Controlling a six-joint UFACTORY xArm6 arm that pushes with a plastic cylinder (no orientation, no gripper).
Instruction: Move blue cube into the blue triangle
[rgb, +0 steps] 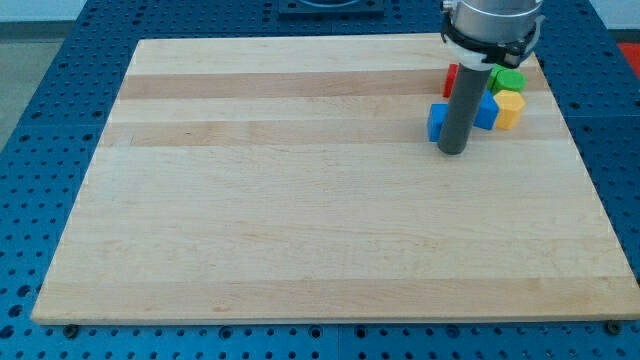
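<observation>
A blue block (436, 120), partly hidden by my rod, sits near the view's top right on the wooden board (300, 200). A second blue block (487, 110) lies just right of the rod. I cannot tell which is the cube and which the triangle. My tip (453, 151) rests on the board just below and between the two blue blocks, close to the left one's right side.
A red block (452, 78) stands behind the rod. A green block (508, 79) and a yellow block (510, 108) sit right of the blue blocks. The board's top right corner and right edge are close by.
</observation>
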